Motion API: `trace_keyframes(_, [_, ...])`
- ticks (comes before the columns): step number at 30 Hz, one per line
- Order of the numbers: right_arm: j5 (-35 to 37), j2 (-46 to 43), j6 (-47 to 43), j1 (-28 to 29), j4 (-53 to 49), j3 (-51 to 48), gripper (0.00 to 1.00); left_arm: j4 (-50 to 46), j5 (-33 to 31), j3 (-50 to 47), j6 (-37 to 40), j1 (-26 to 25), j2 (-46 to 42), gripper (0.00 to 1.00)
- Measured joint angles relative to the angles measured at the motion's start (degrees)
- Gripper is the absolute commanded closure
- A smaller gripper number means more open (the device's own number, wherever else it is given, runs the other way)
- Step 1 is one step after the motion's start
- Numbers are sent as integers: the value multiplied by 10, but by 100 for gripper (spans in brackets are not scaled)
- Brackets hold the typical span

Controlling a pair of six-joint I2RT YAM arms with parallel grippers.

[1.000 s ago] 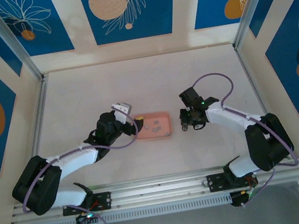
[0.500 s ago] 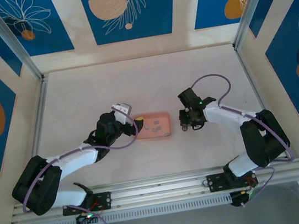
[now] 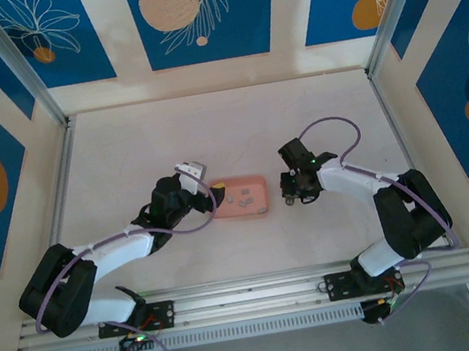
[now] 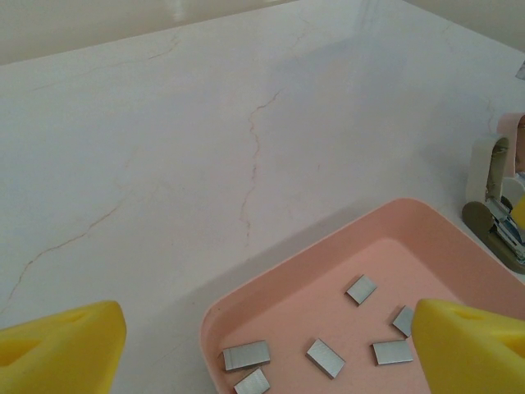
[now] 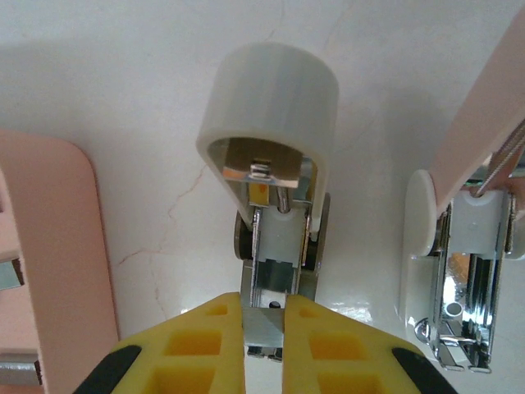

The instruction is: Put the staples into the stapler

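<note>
The opened stapler (image 5: 271, 107), near the pink tray (image 4: 328, 246), had a staple strip held over its metal rail by the clenched right gripper (image 5: 264, 328). The other staples (image 4: 326, 358) lay in the tray under the released left gripper (image 4: 264, 349), not yet picked. Next, the strip probably needed to be aligned with the rail.

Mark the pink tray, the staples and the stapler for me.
pink tray (image 4: 320, 254): left wrist view, upper-left rim.
staples (image 4: 326, 358): left wrist view, middle of one grey strip.
stapler (image 5: 271, 90): right wrist view, white rounded cap.
</note>
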Motion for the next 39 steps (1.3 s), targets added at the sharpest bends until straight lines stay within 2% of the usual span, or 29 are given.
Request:
trace_keyframes(22, [17, 8, 6, 14, -14, 0, 85, 5, 0, 0, 0, 0, 0, 10])
trace_keyframes(39, [19, 4, 5, 18, -26, 4, 71, 6, 0, 0, 0, 0, 0, 10])
